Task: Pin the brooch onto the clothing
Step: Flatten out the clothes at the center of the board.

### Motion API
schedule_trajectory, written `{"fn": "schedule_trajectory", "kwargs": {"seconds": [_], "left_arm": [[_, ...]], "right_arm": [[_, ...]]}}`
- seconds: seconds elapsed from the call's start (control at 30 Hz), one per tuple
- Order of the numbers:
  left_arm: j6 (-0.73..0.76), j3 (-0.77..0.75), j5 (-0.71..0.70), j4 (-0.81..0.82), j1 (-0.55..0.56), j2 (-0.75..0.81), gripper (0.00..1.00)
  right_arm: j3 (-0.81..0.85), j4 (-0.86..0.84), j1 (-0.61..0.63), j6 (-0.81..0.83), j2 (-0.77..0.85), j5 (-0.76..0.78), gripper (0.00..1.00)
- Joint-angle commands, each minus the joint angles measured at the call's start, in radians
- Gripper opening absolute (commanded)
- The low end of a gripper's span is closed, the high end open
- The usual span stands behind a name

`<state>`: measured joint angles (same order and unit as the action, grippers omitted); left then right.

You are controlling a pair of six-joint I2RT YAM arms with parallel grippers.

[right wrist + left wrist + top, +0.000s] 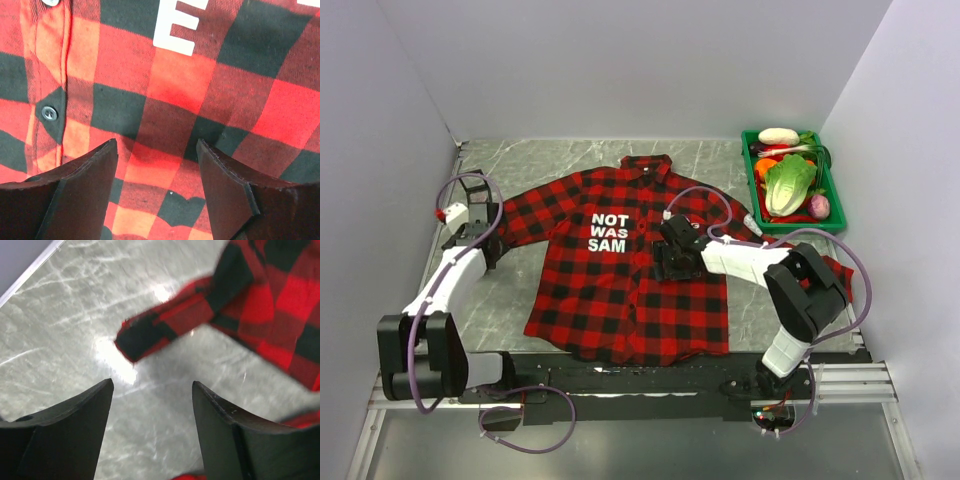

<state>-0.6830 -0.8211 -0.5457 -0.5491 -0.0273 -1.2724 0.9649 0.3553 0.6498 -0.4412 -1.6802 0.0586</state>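
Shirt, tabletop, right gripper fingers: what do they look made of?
Shirt: woven cloth, probably cotton flannel; matte, weave texture and soft creases visible.
Tabletop: glossy grey marble look with white veins and glare spots; stone or laminate, cannot tell.
Right gripper, fingers: matte black, likely hard plastic; crisp edges, light scuffs.

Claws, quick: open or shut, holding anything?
Left claw: open, empty, over the table by the cuff.
Right claw: open, empty, over the shirt.
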Motion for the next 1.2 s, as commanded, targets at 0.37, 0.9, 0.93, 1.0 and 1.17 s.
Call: {"fn": "schedule_trajectory", "kwargs": {"seconds": [0.37,0.9,0.93,1.0,1.17], "left_arm": [[-0.101,-0.095,-0.103,0.158,-0.080,-0.263,0.57],[-0.161,-0.062,-0.206,0.184,-0.103,-0.248,0.01],[-0.167,-0.061,-0.211,0.176,-0.102,-0.239,0.01],[-0.177,-0.052,-0.221,0.163,-0.105,-0.203,0.01],[-0.153,-0.059,-0.229,0.146,-0.124,-0.118,0.01]], "right_arm": [[-0.058,-0.004,-0.009,0.015,0.151,0.060,0.72],[-0.066,-0.010,-0.010,0.016,0.142,0.064,0.72],[-0.066,-0.007,-0.009,0.016,0.143,0.064,0.72],[-0.066,-0.010,-0.010,0.016,0.148,0.063,0.72],[-0.071,-0.007,-0.009,0.021,0.151,0.070,0.72]]}}
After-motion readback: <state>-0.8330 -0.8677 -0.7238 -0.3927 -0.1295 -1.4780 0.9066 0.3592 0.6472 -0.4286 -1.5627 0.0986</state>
